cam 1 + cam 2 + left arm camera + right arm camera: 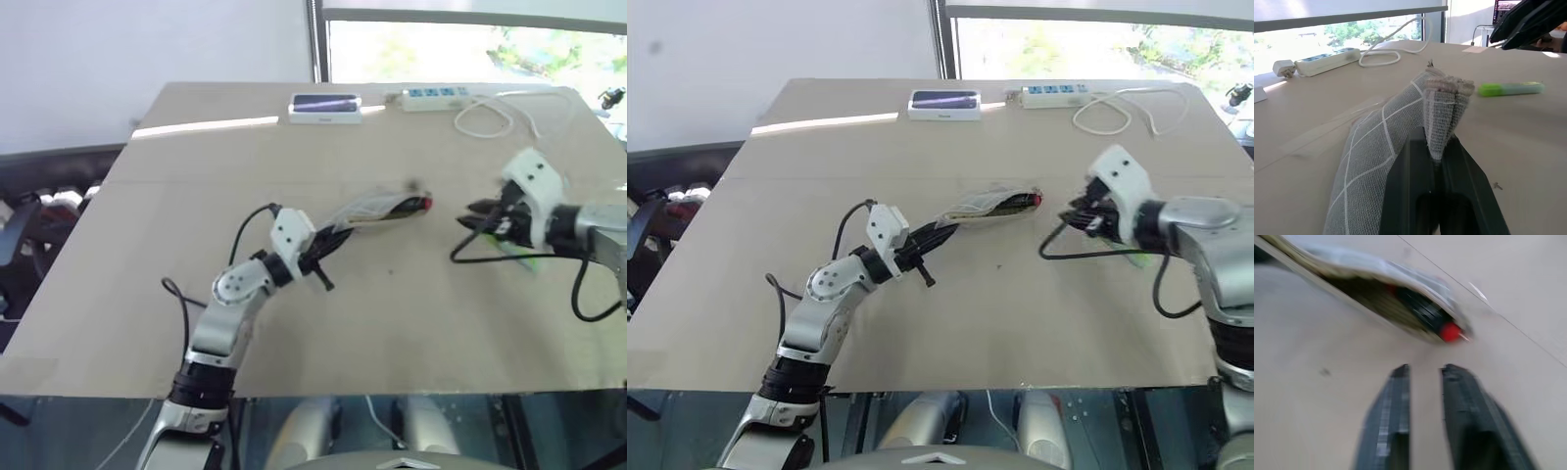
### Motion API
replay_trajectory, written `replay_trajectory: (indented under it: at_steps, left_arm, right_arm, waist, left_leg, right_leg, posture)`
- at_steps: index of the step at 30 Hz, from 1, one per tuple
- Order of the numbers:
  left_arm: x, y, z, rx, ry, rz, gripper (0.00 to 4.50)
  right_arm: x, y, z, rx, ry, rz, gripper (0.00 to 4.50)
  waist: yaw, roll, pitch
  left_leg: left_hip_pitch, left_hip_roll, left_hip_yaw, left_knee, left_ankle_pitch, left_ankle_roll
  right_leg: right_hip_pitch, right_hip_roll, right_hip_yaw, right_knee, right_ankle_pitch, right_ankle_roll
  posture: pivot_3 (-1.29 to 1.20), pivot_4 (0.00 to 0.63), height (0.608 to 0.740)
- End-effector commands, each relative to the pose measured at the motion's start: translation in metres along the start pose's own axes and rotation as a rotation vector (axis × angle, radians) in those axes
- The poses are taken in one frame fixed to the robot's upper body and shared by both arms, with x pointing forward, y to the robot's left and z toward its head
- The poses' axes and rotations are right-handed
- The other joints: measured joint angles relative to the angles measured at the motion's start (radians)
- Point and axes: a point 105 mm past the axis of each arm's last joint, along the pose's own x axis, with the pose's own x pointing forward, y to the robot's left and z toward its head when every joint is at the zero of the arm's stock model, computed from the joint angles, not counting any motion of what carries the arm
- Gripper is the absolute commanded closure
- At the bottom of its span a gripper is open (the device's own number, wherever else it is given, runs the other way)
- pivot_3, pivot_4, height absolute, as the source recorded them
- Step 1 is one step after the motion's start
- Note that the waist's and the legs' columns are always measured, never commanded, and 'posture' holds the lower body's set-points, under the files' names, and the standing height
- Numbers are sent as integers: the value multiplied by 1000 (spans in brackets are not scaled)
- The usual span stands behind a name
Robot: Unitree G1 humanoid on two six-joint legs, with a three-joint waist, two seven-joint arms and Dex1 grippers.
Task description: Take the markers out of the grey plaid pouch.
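Bare table point(392, 323) lies between the right gripper point(468, 217) and the pouch point(367, 209) ahead of its fingertips, an open lane. Behind that gripper, close by, a green marker point(1511, 88) lies. The left gripper point(1440, 147) pinches the pouch's near end, blocking that side.

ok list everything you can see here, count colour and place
grey plaid pouch: 1, grey with white grid, mid table, one end pinched by the left gripper
red-ended marker: 1, dark barrel, sticking out of the pouch's open end
green marker: 1, bright green, lying on the table by the right gripper
white-framed device: 1, dark face, far edge of table
power strip: 1, white with white cable, far edge
table: 1, beige
left gripper: black fingers, shut on the pouch
right gripper: black fingers, nothing held, facing the pouch
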Motion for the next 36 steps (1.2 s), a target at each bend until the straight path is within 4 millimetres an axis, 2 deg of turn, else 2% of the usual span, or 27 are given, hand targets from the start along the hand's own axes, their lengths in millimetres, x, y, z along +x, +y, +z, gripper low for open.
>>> replay_trajectory:
  at_steps: [1,5,9,10,12,14,18,19,20,26,31,34,36]
  left_arm:
    - [5,-6,16,19,-58,-25,4500]
    - [8,-12,17,7,-67,-44,4500]
    - [12,-15,20,0,-79,-56,4500]
    - [13,-17,21,-2,-83,-62,4500]
    - [14,-20,23,-4,-88,-77,4500]
    - [14,-21,24,-5,-90,-83,4500]
    - [14,-25,24,-15,-89,-96,4500]
    - [14,-25,24,-18,-89,-101,4500]
    - [14,-26,25,-22,-91,-105,4500]
    - [18,-34,27,-43,-101,-154,4500]
    - [20,-38,28,-49,-100,-186,4500]
    - [20,-38,28,-46,-98,-188,4500]
    - [20,-37,28,-44,-96,-185,4500]
  right_arm:
    - [5,2,21,-46,-63,-18,4438]
    - [18,5,18,-62,-54,0,4438]
    - [31,0,5,-138,-18,-9,4438]
    - [33,-1,1,-148,-10,-8,4219]
    - [37,-5,-5,-170,3,-11,3648]
    - [40,-8,-5,-173,-7,-16,2801]
    - [44,-15,-9,-244,9,-49,619]
    - [45,-16,-12,-281,21,-51,233]
    - [46,-15,-16,-314,41,-46,68]
    - [58,-13,-33,-351,89,-10,68]
    - [72,-22,-48,-380,142,-6,68]
    - [75,-27,-50,-409,150,-15,950]
    - [76,-28,-48,-406,137,-15,1962]
  waist:
    - [-3,0,0]
    - [-4,0,0]
    - [-4,0,0]
    - [-4,0,0]
    - [-4,0,0]
    - [-5,0,0]
    - [-5,0,0]
    - [-6,0,0]
    - [-6,0,0]
    - [-7,0,0]
    - [-12,0,0]
    - [-13,0,0]
    - [-12,0,0]
  left_leg:
    - [0,0,1,0,0,0]
    - [0,0,0,0,0,0]
    - [0,0,1,0,0,0]
    - [0,0,1,0,0,0]
    - [0,0,1,0,0,0]
    - [0,0,1,0,0,0]
    - [0,0,1,0,0,0]
    - [0,0,1,0,0,0]
    - [0,0,1,0,0,0]
    - [0,0,1,0,0,0]
    - [1,0,2,0,0,0]
    - [1,0,2,0,0,0]
    - [1,0,2,0,0,0]
  right_leg:
    - [0,0,0,0,0,0]
    - [0,0,-1,0,0,0]
    - [0,0,-1,1,0,0]
    - [0,0,-1,1,0,0]
    - [0,0,-1,1,0,0]
    - [0,1,-1,1,0,0]
    - [-1,1,-1,1,0,0]
    - [0,1,-1,1,0,0]
    - [0,1,-1,1,0,0]
    - [0,1,-1,1,0,0]
    - [0,1,-1,1,0,0]
    - [0,1,-1,1,0,0]
    - [0,1,-1,1,0,0]
  posture:
    - [0,150,738]
    - [0,150,738]
    - [0,150,738]
    - [0,150,738]
    - [0,150,738]
    - [0,150,738]
    - [0,150,738]
    - [0,150,738]
    - [0,150,738]
    - [0,150,738]
    - [0,150,738]
    - [0,150,738]
    - [0,150,738]
